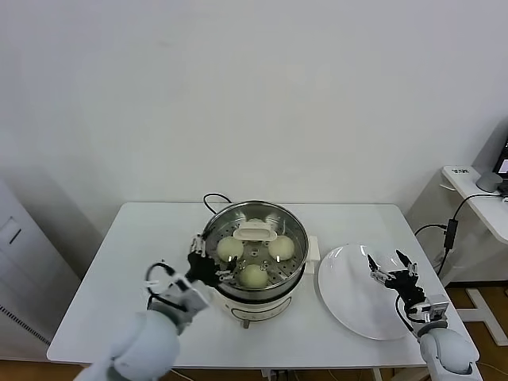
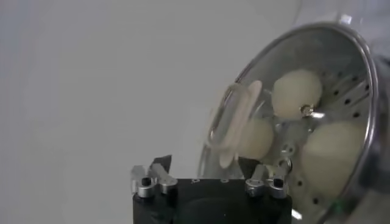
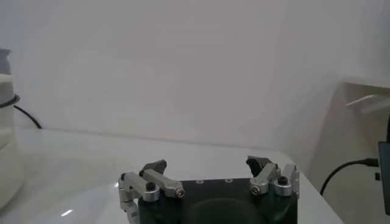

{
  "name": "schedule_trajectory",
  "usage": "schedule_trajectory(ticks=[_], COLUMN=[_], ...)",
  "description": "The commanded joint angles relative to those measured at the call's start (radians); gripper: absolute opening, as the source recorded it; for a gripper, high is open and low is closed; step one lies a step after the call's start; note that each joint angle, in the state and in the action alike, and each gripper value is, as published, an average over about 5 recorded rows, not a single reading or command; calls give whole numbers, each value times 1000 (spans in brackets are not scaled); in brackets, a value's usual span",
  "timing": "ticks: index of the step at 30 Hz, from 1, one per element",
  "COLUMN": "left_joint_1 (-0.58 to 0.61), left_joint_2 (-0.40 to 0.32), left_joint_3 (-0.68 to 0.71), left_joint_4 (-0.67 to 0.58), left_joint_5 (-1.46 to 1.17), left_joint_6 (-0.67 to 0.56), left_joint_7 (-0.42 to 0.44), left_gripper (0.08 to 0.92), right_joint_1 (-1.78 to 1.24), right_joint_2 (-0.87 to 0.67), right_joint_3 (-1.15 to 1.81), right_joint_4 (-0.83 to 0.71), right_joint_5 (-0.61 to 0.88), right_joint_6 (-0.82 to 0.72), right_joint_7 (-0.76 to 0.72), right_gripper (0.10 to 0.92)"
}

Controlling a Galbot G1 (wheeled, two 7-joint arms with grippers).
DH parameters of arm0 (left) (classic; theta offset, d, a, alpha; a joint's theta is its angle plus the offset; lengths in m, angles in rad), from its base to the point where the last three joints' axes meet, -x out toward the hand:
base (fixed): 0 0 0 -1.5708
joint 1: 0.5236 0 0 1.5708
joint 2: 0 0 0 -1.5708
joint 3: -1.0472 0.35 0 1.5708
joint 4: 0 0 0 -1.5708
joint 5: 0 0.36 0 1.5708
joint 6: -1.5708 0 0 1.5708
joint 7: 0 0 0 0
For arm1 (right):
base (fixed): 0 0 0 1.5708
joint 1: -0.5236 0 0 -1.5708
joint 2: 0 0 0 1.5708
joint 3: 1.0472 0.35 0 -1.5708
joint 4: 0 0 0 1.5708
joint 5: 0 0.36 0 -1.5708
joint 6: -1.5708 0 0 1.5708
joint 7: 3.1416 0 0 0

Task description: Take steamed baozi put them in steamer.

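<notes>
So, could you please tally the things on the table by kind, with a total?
Steamed baozi: 3 visible, in the steamer
Steamer: 1
Glass lid with white handle: 1
White plate: 1
Total: 6

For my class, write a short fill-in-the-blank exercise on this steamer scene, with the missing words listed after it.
1. The steamer holds ____ steamed baozi.
2. The white plate holds ____ baozi.
3. The right pincer hovers open above the ____.
4. The left pincer sits at the steamer's ____ rim, as seen in the head view.

Missing words: three; no; plate; left
</notes>
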Motion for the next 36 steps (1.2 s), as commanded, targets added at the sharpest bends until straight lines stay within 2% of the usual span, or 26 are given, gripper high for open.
schedule_trajectory(ticks=[1, 5, 11, 25, 36], left_joint_1=[115, 151, 234, 268, 263], left_joint_2=[-35, -51, -47, -4, -25], left_joint_3=[-524, -609, -650, -546, -505], left_joint_4=[-88, -57, 76, 277, 307], left_joint_5=[-1270, -1344, -1130, -633, -619], left_joint_6=[-315, -321, -389, -502, -521], left_joint_7=[-141, -178, -181, -180, -181], left_gripper=[822, 823, 823, 823, 823], right_joint_1=[-18, -31, -69, -121, -139], right_joint_2=[-7, -17, -18, -19, -2], right_joint_3=[-9, -18, -27, 7, 14], right_joint_4=[74, 118, 194, 241, 247], right_joint_5=[65, 67, 60, 96, 95], right_joint_6=[-27, -23, -40, -47, -54], right_joint_7=[52, 75, 87, 81, 87], right_gripper=[823, 823, 823, 823, 823])
